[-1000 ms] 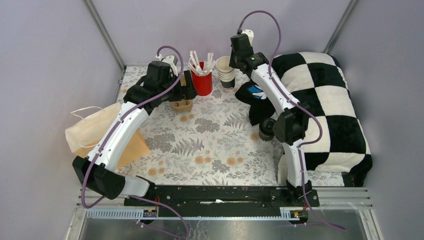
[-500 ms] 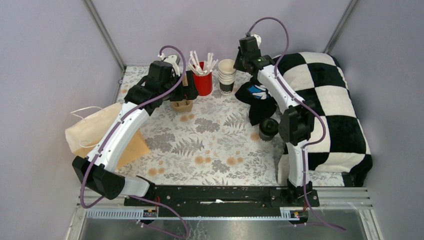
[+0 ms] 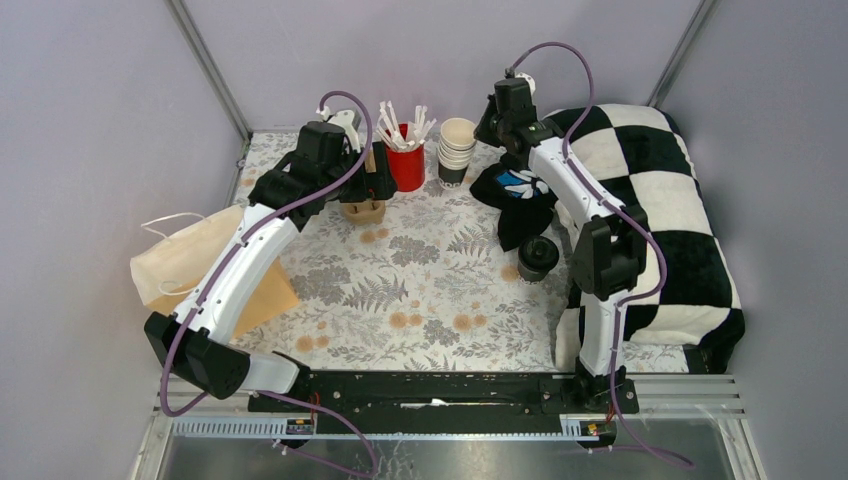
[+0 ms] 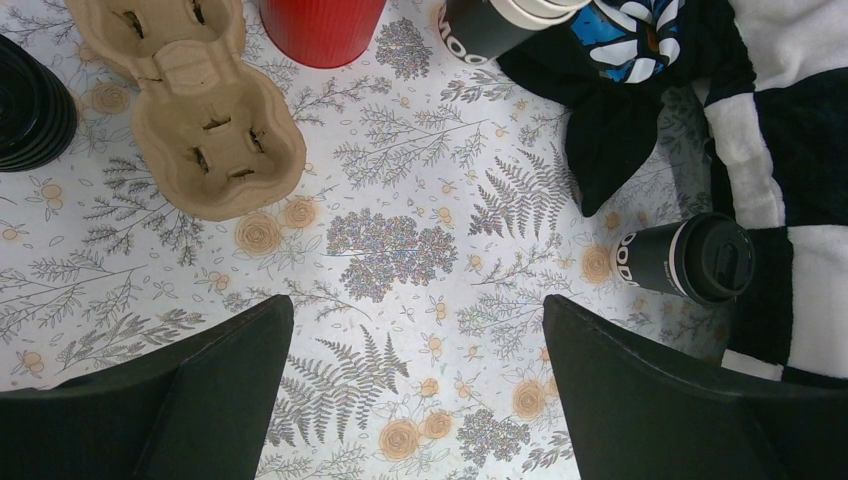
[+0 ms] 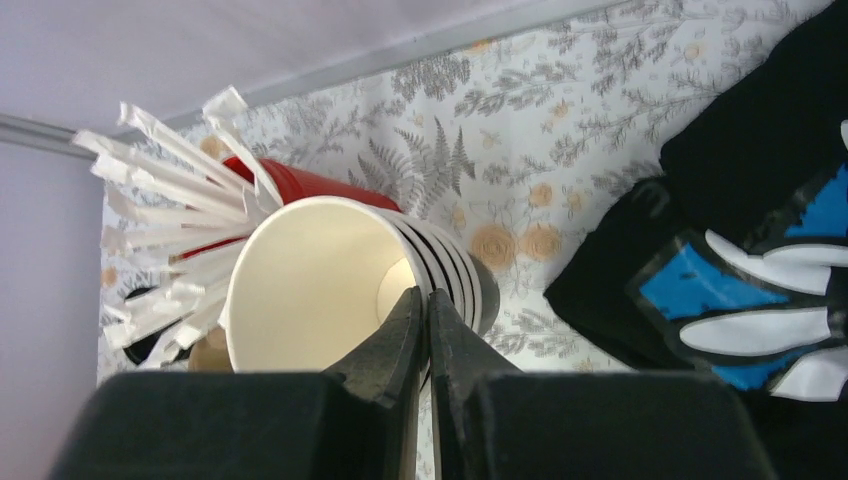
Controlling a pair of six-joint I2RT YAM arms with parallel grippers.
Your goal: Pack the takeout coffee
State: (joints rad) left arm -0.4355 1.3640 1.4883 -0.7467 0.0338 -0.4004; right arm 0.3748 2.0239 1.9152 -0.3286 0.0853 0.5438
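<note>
**Right pincer shut on the cup stack, left spread wide by the carrier**

Right gripper (image 5: 424, 300): fingers pressed together, the top cup's rim pinched between them. Hung at the back of the table, tips closed on the rim of the stack of cream cups (image 5: 310, 290) in the wrist view. Had the red cup (image 5: 300, 180) of white sticks (image 5: 160, 200) just behind that stack and a black cloth with blue-white print (image 5: 750, 250) off to the side.

Left gripper (image 4: 415, 305): fingers (image 4: 200, 390) spread fully apart, holding nothing. Hovered over bare floral tablecloth (image 4: 390, 250), with the cardboard carrier (image 4: 200, 130) ahead of it, both slots unfilled.

Found one lidded takeout cup (image 4: 690, 260) on the cloth, against the edge of the checkered blanket (image 3: 660, 200) and well apart from the carrier; looked upright from above. Saw a dark ribbed round item (image 4: 30, 110) just beside the carrier; could not tell whether it was the second cup.

Spotted a paper bag (image 3: 190, 265) at the table's left edge.
</note>
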